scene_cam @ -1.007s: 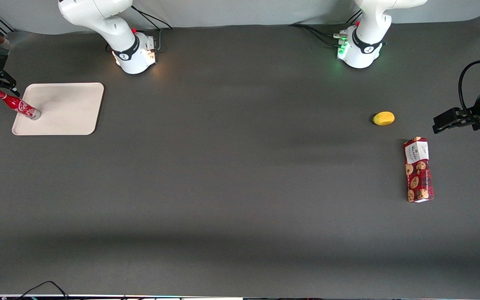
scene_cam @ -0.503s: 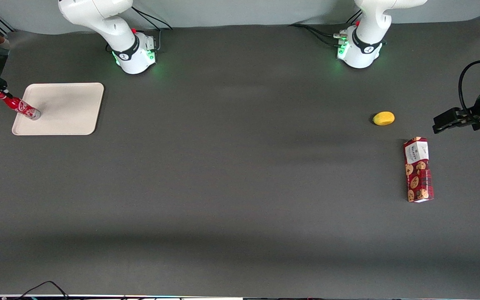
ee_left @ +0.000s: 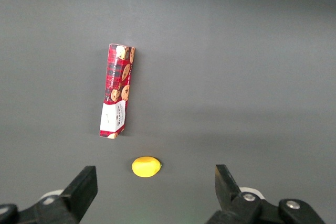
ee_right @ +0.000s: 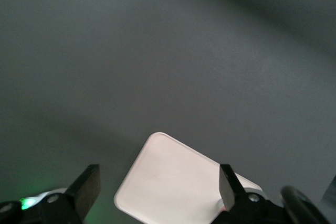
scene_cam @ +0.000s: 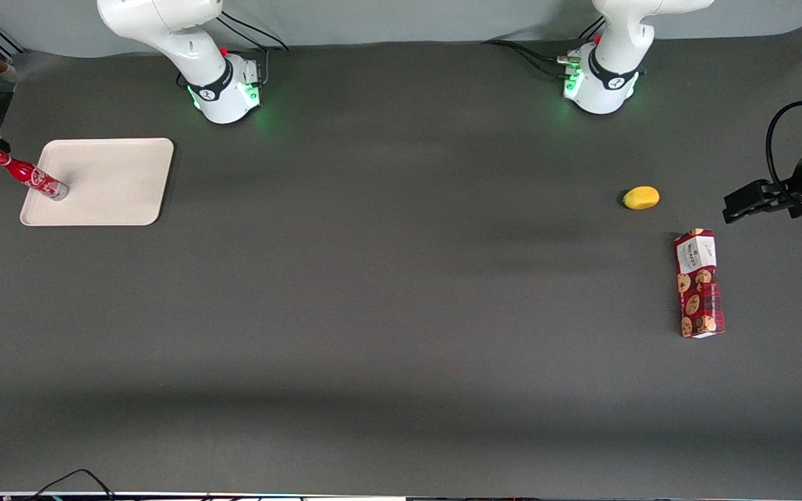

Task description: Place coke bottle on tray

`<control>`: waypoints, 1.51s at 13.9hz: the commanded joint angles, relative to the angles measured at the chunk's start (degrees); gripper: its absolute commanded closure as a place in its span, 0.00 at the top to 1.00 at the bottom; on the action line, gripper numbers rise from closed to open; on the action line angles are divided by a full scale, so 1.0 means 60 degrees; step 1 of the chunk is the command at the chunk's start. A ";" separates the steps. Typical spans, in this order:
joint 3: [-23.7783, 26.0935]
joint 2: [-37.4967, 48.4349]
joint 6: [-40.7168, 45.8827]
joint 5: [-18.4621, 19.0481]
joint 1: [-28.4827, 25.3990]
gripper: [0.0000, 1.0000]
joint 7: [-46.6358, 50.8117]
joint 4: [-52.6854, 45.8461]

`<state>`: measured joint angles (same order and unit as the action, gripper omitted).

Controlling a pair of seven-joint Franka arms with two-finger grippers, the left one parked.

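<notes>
The coke bottle (scene_cam: pixel 28 176), slim and red with white lettering and a red cap, stands on the cream-white tray (scene_cam: pixel 115 181), on the tray's edge toward the working arm's end of the table. Nothing holds it. My right gripper (ee_right: pixel 157 182) is open and empty, its two dark fingers (ee_right: pixel 88 184) spread wide, and it hovers above the tray (ee_right: pixel 173 177) and apart from the bottle. In the front view the gripper is almost out of frame at the table's working-arm end.
A yellow lemon-like fruit (scene_cam: pixel 641 197) and a red cookie box (scene_cam: pixel 699 283) lie toward the parked arm's end of the table; both also show in the left wrist view, the box (ee_left: pixel 116 98) and the fruit (ee_left: pixel 146 166). The arm bases (scene_cam: pixel 223 90) stand farthest from the front camera.
My gripper has drawn away from the bottle's cap, up high above the table. The bottle stays standing on the tray. The working arm's base light went from orange to green.
</notes>
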<state>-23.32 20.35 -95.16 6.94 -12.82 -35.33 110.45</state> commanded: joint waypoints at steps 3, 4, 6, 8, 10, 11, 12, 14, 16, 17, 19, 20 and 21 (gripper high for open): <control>0.3105 -0.0986 0.1138 -0.0042 0.1080 1.00 0.3304 -0.1939; 0.3531 -0.1367 0.1226 -0.0043 0.1226 1.00 0.3803 -0.2349; 0.3988 -0.2275 0.1503 -0.0057 0.1257 1.00 0.4785 -0.3461; 0.4019 -0.2863 0.1797 -0.0144 0.1243 1.00 0.4906 -0.4313; 0.3931 -0.2953 0.1813 -0.0393 0.1373 1.00 0.4907 -0.4477; 0.3916 -0.2953 0.1813 -0.0438 0.1418 1.00 0.4921 -0.4463; 0.3873 -0.2938 0.1827 -0.0438 0.1418 1.00 0.5037 -0.4477; 0.3785 -0.2924 0.2103 -0.0627 0.1418 1.00 0.5607 -0.4492; 0.3580 -0.2924 0.2164 -0.1387 0.1418 1.00 0.5799 -0.4536; 0.3536 -0.2938 0.2150 -0.1608 0.1404 1.00 0.5887 -0.4551; 0.3550 -0.2953 0.2120 -0.1639 0.1345 1.00 0.6151 -0.4551; 0.3550 -0.2967 0.2106 -0.1596 0.1360 1.00 0.6152 -0.4536; 0.3535 -0.2997 0.2106 -0.1552 0.1374 1.00 0.6123 -0.4536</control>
<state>-1.91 3.40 -83.45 -1.36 -4.60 -0.10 84.78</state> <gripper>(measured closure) 0.000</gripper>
